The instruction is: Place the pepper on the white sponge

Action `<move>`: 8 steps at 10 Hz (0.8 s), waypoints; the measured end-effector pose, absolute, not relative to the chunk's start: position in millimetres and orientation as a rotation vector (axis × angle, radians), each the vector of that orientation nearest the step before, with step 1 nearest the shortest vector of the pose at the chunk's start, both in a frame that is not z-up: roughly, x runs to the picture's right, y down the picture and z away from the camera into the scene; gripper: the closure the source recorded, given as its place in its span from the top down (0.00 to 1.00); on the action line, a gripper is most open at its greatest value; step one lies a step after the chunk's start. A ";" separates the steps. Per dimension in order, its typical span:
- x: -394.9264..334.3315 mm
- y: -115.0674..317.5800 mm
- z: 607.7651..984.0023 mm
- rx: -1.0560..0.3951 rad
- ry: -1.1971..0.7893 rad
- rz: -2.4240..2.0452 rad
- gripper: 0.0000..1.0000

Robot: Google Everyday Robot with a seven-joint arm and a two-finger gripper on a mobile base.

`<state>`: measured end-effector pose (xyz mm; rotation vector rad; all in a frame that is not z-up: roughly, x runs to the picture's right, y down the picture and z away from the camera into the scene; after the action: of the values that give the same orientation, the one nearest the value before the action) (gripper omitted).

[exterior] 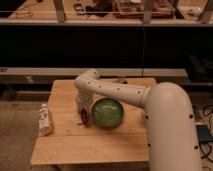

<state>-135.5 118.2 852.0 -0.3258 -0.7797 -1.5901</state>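
The robot's gripper [85,118] sits low on the wooden table [75,145], just left of the round green bowl [107,112], can't tell whether it's spread or pinching.

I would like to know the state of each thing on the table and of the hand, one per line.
hand: low over the table, left of the green bowl
pepper: at the hand; held or not, unclear
green bowl: upright on the table
white bottle: lying at the table's left edge
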 end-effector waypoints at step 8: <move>-141.4 122.1 851.1 -0.380 -0.783 -1.580 0.56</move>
<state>-141.4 122.1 851.1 -0.3802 -0.7828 -1.5802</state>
